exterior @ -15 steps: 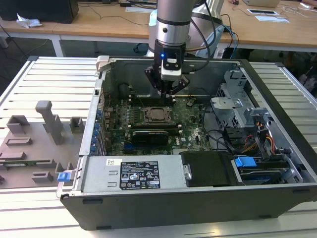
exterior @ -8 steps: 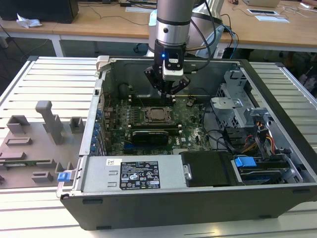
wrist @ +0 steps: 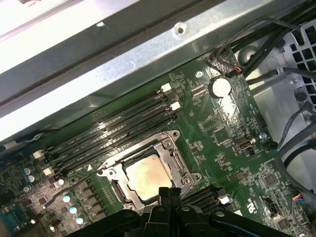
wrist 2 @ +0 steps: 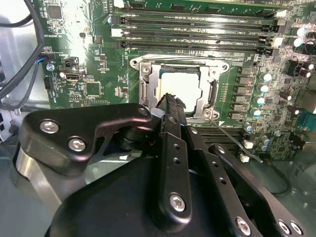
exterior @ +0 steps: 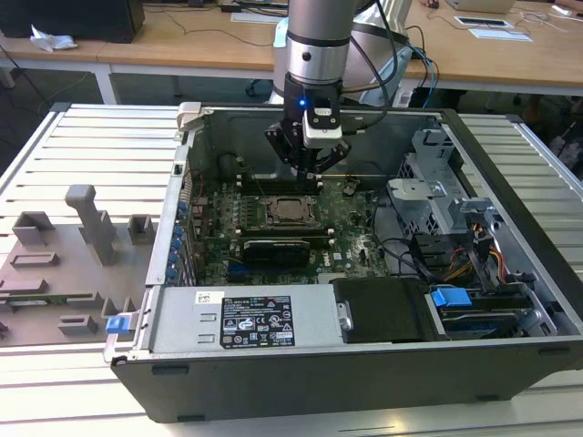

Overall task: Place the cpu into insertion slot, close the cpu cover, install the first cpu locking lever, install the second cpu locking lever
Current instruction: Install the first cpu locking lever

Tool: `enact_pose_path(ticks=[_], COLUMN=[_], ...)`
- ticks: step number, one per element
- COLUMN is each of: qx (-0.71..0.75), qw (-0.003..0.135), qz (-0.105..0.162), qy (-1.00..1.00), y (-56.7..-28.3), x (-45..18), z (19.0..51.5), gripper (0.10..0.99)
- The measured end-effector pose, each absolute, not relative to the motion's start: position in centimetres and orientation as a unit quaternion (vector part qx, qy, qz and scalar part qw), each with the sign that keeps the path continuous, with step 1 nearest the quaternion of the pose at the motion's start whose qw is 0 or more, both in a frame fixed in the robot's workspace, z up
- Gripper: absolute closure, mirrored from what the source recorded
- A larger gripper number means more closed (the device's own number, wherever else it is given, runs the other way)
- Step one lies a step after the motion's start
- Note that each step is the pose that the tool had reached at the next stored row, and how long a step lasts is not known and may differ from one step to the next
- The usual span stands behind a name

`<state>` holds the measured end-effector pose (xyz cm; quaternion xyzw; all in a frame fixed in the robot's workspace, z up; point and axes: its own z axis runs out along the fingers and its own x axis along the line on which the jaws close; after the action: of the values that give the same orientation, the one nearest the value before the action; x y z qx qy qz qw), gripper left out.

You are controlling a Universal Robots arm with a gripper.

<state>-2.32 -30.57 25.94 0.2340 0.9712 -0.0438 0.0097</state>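
you are at the lever stage, by my reading. the small flat square cpu with the silvery-tan metal top lies seated in the square black insertion slot with the metal rim. that slot is at the middle of the green motherboard, just beside the long black memory slots that run along the board's edge by the case wall. the thin dark-grey metal cpu cover, a frame with an open centre, looks to lie flat around the chip. so the first two steps appear done.

the black two-fingered gripper hangs over one edge of the socket inside the open grey computer case. its fingers are drawn together and i can see nothing between them. i cannot tell whether the tips touch the cover or stand just above it.

a thin wire locking lever runs slantwise from one corner of the socket out across the board. as far as i can judge it is free of its catch. i cannot tell whether the other lever, along the socket's opposite edge, is latched.

work on that loose lever calls for a low, careful approach. you need the closed fingertips on the wire's outer end, a push down and sideways under its hook, and clearance from the small capacitors near that corner of the socket. too steep a press could skid off the wire onto the board.
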Motion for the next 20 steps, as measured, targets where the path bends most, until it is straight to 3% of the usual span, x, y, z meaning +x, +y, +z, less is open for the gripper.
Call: enact_pose_path(ticks=[20], qx=[0.163], qw=[0.013], qz=[-0.043], qy=[0.986], y=[-30.57], x=[-2.32], z=[25.94], gripper=[0.98])
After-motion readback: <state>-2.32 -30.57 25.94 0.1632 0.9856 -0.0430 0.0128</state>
